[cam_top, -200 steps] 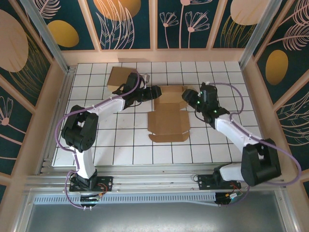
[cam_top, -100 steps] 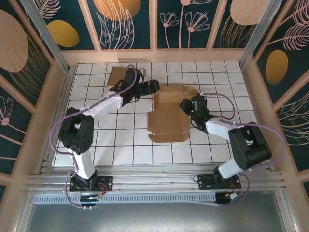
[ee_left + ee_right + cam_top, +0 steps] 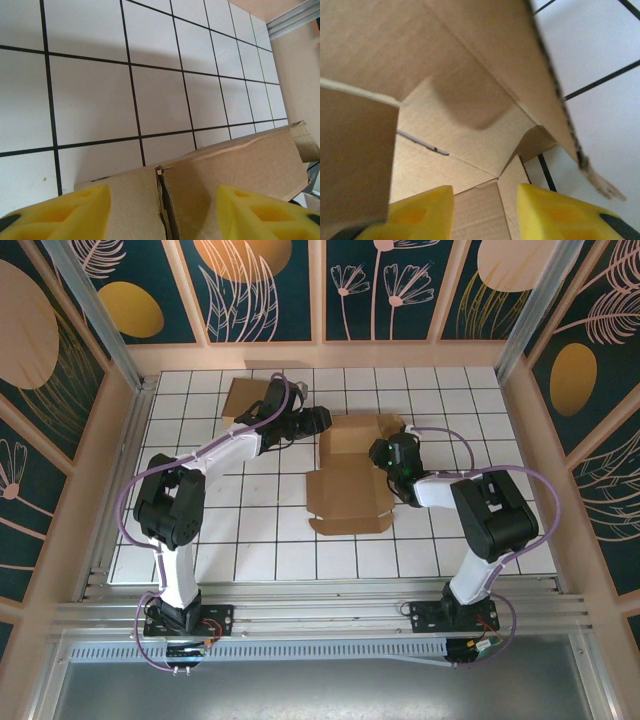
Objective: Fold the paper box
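The brown paper box (image 3: 348,488) lies partly unfolded in the middle of the tiled table, its back panel and side flaps raised. My left gripper (image 3: 322,421) is at the box's back left corner. In the left wrist view its yellow fingertips (image 3: 60,210) stand open on either side of a raised cardboard wall (image 3: 220,170) split by a slit. My right gripper (image 3: 383,453) is at the box's right side, reaching in. In the right wrist view that gripper (image 3: 485,215) is open, over the box's inner floor (image 3: 445,150), with a raised flap (image 3: 355,155) to its left.
A second flat piece of cardboard (image 3: 243,398) lies at the back left of the table (image 3: 250,540), under the left arm. Wooden walls and metal posts (image 3: 95,315) ring the table. Both arms stretch low across the tiles.
My right gripper has come left and down to the box's right side, jaws narrowing. My left gripper shifted slightly at the back left corner. The box's back panel stands about as before.
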`<action>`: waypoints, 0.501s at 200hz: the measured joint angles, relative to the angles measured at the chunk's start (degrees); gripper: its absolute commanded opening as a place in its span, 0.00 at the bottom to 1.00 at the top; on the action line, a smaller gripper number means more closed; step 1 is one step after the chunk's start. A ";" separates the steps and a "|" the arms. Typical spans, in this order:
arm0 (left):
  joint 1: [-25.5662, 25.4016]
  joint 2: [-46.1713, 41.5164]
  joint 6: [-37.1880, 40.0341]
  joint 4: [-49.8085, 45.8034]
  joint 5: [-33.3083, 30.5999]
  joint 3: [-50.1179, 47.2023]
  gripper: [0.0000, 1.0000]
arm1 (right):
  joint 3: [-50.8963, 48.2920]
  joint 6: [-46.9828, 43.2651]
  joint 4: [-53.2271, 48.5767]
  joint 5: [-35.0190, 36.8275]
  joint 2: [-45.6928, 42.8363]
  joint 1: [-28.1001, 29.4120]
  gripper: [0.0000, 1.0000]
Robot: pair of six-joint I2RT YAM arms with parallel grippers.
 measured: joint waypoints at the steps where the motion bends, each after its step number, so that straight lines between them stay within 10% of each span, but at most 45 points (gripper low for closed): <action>1: 0.00 0.00 -0.02 0.02 0.02 0.00 0.53 | 0.00 -0.17 0.02 -0.09 0.00 0.00 0.33; 100: 0.00 0.09 -0.15 0.28 1.11 -0.33 0.51 | -0.68 -4.13 -5.79 2.23 -4.92 1.16 0.68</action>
